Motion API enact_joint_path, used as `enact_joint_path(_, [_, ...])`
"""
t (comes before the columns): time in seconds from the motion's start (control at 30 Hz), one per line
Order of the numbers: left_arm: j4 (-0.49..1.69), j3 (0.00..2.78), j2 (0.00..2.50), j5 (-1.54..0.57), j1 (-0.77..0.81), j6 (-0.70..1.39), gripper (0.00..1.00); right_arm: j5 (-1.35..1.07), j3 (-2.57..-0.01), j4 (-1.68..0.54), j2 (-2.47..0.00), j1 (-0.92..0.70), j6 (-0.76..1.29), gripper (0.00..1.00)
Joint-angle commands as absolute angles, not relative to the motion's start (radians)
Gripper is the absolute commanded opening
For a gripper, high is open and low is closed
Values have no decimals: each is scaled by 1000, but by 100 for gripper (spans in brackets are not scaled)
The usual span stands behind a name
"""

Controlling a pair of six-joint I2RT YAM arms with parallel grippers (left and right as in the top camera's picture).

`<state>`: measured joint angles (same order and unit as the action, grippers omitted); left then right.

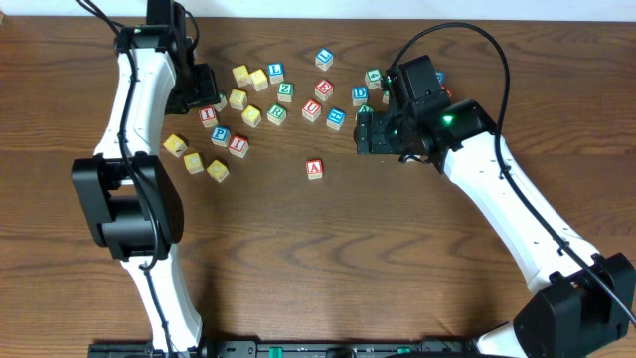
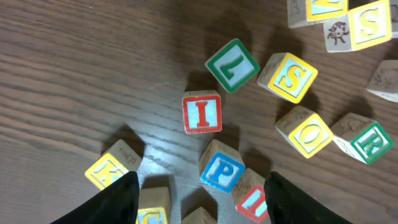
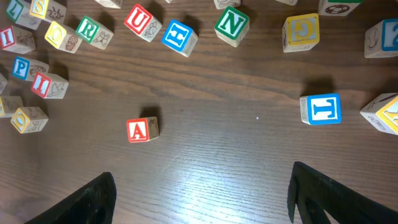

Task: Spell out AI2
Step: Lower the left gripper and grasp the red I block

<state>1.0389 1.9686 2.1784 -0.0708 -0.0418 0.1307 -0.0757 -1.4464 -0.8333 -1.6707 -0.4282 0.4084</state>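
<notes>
The red "A" cube lies alone on the table below the cluster; it also shows in the right wrist view. A red "I" cube lies face up in the middle of the left wrist view, and in the overhead view it is just below my left gripper. A second red "I" cube lies beside a blue "P" cube. I cannot pick out the blue "2" cube. My left gripper is open and empty above these cubes. My right gripper is open and empty over bare wood, right of the "A".
Several letter cubes lie scattered across the far middle of the table, among them a red "U", a green "N", a blue "T", a yellow "S" and a green "R". Yellow cubes lie at the left.
</notes>
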Motion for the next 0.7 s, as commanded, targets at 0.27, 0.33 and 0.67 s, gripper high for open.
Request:
enact_joint_path(0.27, [945,1982,2289,-39,-36,162,63,-73,-1459,-835,-1659,-423,402,85])
enact_joint_path(0.33, [924,1982,2305,-39,-34,162,63,-73,-1459,-835,-1659,-423,402,85])
enact_joint_path(0.67, [887,1980,2336,-39,-33,163,53,-58,-1459,-850,-1659,-423,402,85])
